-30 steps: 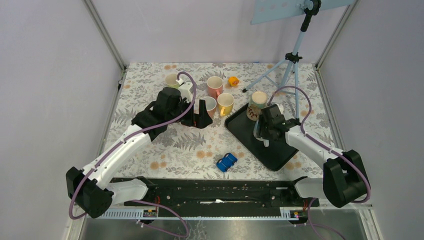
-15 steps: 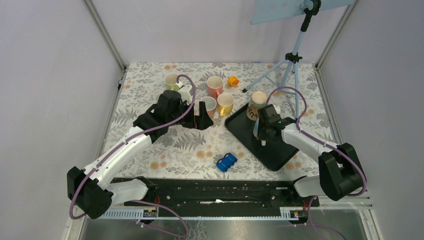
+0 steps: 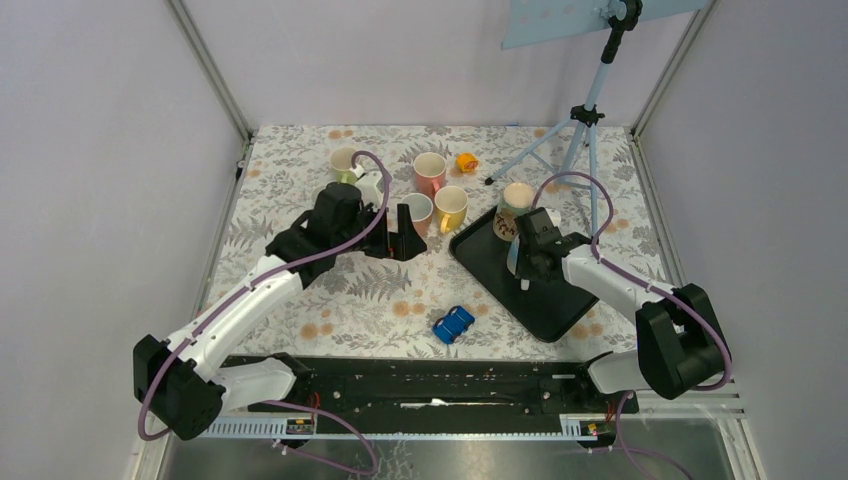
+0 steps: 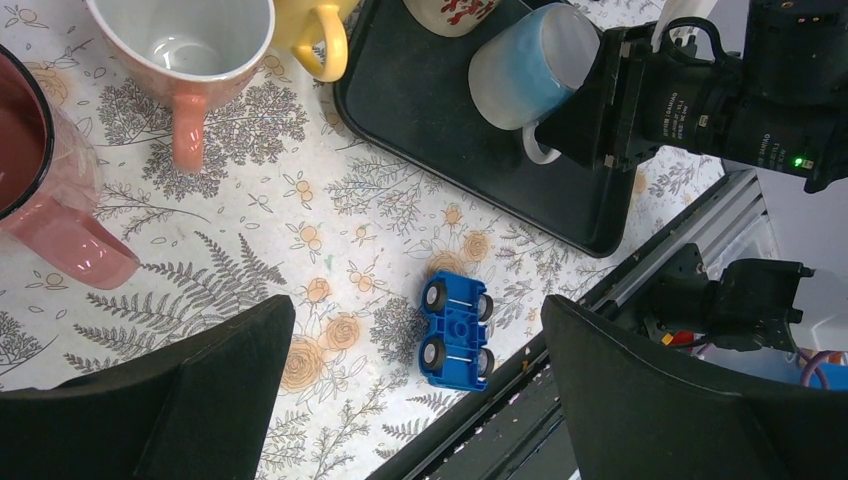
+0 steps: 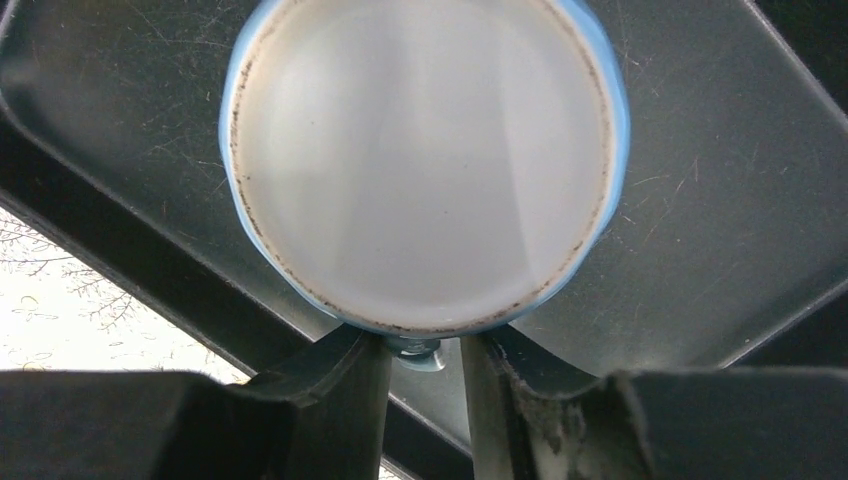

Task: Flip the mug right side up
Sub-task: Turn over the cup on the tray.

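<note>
Right claw point(image 5: 420, 358) is closing on the blue mug's point(image 5: 420, 160) handle at the tray point(image 5: 720, 200). The mug is tipped, not yet upright. Left claw point(image 4: 415, 325) hangs open.

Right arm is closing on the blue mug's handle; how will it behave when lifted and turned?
The blue glazed mug is rigid, probably ceramic, so a knock on the black tray could chip it. Pinched only by its thin handle, it may pivot in the jaws of the right gripper. The glaze looks smooth, possibly slippery.
</note>
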Tool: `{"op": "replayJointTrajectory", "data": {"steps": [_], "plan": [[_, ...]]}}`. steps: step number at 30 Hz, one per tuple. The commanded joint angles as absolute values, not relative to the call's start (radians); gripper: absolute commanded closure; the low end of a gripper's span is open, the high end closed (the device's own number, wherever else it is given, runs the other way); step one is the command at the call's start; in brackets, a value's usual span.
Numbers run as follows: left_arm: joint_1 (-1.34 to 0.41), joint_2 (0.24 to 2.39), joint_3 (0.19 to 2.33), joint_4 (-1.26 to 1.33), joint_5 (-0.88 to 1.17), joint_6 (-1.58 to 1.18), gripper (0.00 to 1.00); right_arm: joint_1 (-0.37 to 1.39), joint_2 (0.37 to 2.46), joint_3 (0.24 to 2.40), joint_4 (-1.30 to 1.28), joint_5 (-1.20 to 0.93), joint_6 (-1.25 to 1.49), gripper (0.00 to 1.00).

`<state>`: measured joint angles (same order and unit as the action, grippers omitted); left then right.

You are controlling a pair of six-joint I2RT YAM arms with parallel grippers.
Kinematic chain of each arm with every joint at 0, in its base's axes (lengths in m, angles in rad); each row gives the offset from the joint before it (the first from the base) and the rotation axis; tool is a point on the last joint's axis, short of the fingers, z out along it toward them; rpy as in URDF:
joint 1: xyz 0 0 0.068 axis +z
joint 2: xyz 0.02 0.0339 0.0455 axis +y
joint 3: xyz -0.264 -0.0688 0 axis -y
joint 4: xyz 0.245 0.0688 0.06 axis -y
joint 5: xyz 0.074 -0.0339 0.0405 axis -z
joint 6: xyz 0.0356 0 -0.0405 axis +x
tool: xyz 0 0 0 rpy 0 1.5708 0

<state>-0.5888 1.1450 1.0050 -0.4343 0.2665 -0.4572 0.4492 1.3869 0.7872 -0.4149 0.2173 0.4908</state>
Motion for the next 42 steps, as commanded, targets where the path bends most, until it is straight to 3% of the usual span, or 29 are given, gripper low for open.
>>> {"op": "replayJointTrajectory", "data": {"steps": [1, 6, 10, 22, 42], "plan": [[-0.594, 1.113, 1.007, -0.369, 0.287, -0.474, 0.01, 0.457, 1.401, 0.831, -0.434, 0.252, 0.506, 0.65], [-0.591, 1.093, 1.027, -0.395, 0.248, -0.474, 0.01, 0.457, 1.429, 0.843, -0.438, 0.249, 0.519, 0.76], [-0.592, 1.071, 1.024, -0.405, 0.203, -0.486, 0.01, 0.457, 1.422, 0.834, -0.431, 0.253, 0.535, 1.0], [-0.592, 1.072, 0.991, -0.337, 0.239, -0.572, 0.01, 0.457, 1.376, 0.828, -0.424, 0.219, 0.545, 1.0], [-0.593, 1.112, 0.783, -0.006, 0.415, -0.84, 0.01, 0.457, 1.185, 0.892, -0.457, 0.162, 0.621, 1.0]]}}
